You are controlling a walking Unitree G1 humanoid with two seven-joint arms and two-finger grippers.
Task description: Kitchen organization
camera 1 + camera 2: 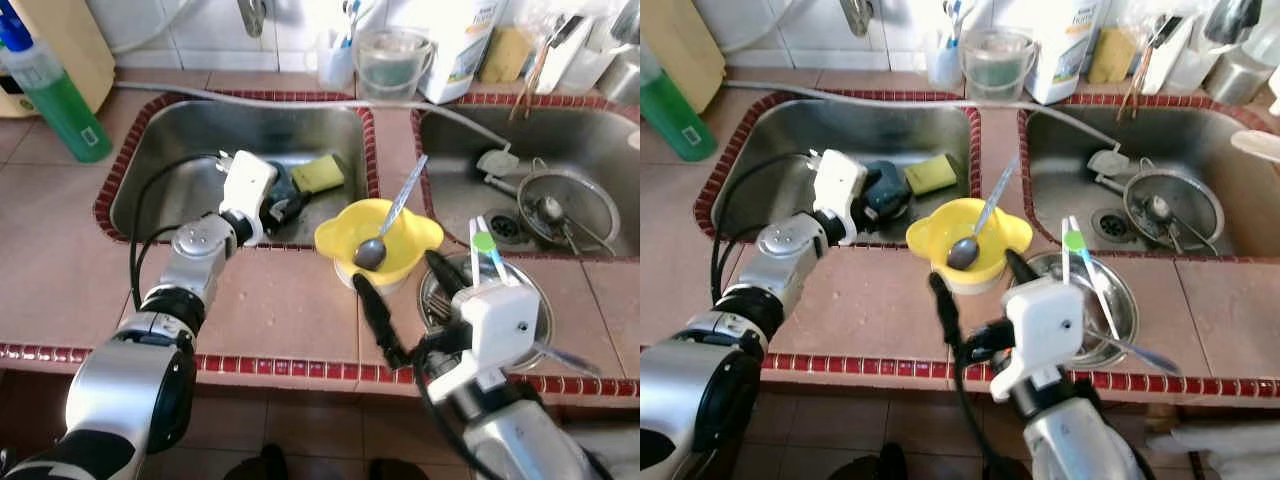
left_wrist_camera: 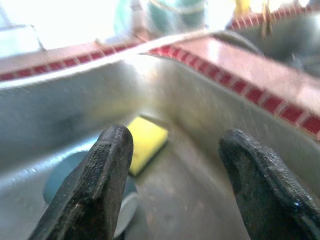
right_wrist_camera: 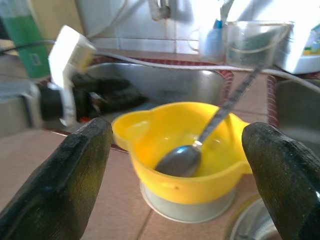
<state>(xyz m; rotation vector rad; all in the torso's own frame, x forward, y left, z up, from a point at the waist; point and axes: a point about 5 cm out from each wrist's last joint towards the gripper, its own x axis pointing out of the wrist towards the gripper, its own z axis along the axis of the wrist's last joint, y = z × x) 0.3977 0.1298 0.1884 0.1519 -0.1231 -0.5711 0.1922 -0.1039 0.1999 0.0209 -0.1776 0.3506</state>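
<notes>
Right gripper (image 1: 400, 300) gapes before yellow bowl (image 1: 400, 250) — spoon (image 1: 372, 250) inside

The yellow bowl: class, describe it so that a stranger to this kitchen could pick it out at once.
Find the tiled counter strip between the two steel sinks. At its near end, in front of the right gripper, sits the yellow bowl with two small handle lugs, resting on a pale base. It is bright yellow and holds a metal spoon whose handle leans out over its rim.
</notes>
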